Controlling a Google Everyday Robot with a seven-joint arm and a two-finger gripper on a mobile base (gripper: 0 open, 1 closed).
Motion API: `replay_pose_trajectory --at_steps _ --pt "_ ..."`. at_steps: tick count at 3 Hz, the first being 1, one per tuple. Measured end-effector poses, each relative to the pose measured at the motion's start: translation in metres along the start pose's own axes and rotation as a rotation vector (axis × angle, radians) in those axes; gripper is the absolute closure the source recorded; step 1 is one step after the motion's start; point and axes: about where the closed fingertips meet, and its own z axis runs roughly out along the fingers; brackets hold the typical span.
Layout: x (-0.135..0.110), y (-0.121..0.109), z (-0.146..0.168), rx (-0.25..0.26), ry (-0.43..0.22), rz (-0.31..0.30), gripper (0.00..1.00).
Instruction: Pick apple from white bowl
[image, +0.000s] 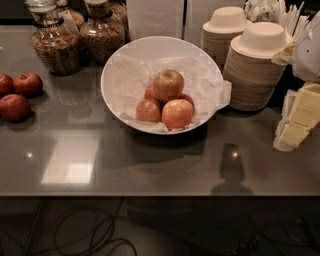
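Note:
The white bowl (125, 62) sits at the middle of the counter, lined with crinkled white paper. Several apples are piled in its front half. The apple (168, 85), pale yellow-green with an orange-red blush, lies on top of the pile. Redder orange-pink apples (177, 114) lie below and in front of it. My right gripper is in view, open, at the right edge of the camera view.
Three dark red apples (19, 95) lie at the counter's left edge. Two glass jars (56, 42) stand behind-left of the bowl. Stacked beige paper bowls (257, 70) stand to its right, with my right gripper at the far right. Cables lie on the floor below the counter's front edge.

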Motion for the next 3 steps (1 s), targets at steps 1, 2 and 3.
replay_pose_trajectory --at_steps 1,2,3 --pt "0.000 0.000 0.000 0.000 0.000 0.000 0.00" --pt "-0.013 -0.004 0.006 0.010 -0.018 -0.028 0.00" --pt "-0.058 -0.018 0.023 -0.005 -0.070 -0.117 0.00"
